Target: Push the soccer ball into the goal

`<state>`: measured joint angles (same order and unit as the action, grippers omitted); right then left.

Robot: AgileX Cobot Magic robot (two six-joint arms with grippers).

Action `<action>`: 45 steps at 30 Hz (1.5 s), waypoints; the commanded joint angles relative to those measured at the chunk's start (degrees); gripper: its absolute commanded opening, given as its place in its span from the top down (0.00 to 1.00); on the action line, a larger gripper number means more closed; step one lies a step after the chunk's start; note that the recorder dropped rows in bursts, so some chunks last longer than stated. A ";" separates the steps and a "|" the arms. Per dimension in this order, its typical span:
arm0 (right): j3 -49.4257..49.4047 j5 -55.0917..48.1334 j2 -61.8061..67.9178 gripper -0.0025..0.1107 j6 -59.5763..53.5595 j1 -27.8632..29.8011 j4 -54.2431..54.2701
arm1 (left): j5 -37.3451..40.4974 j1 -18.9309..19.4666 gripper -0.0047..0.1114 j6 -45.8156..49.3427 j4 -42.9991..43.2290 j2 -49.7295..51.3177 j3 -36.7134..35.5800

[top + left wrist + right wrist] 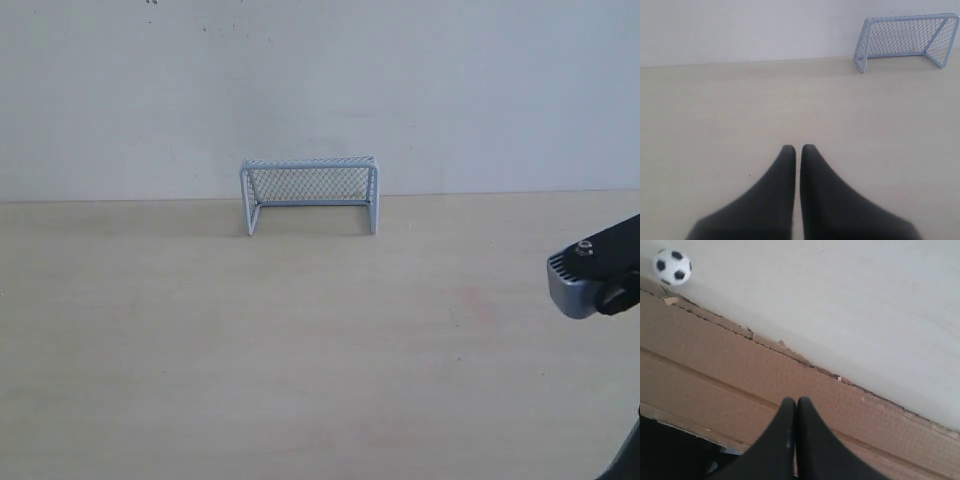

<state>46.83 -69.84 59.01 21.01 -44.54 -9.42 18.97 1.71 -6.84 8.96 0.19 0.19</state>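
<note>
Beside the cardboard edge, soccer ball (goal near wall)

The goal, in the upper middle of the frame, has a pale grey-white frame with a slightly bluish tone. Its netting is a fine, darker criss-cross mesh. The table is pale beige with a faint wood grain and a weak pinkish mark right of centre. The wall is plain off-white. At the right edge, an arm part is silver-grey and black. The soccer ball is white with black patches. The cardboard strip is brown. The left gripper and the right gripper are both matte black.
</note>
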 commanded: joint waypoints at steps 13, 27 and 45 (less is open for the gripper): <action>-26.40 60.99 -23.86 0.98 -4.31 0.03 -13.63 | -0.89 -0.30 0.92 0.19 0.06 -0.19 -0.19; -38.08 68.78 -50.47 0.98 1.16 23.59 -13.25 | -0.89 -0.30 0.92 0.19 0.06 -0.19 -0.19; -46.83 74.68 -59.01 0.98 4.39 36.63 -11.49 | -1.02 -0.30 0.92 0.19 0.06 -0.19 -0.19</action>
<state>0.31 3.70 0.33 24.78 -8.41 -21.14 18.86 1.71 -6.84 8.96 0.19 0.19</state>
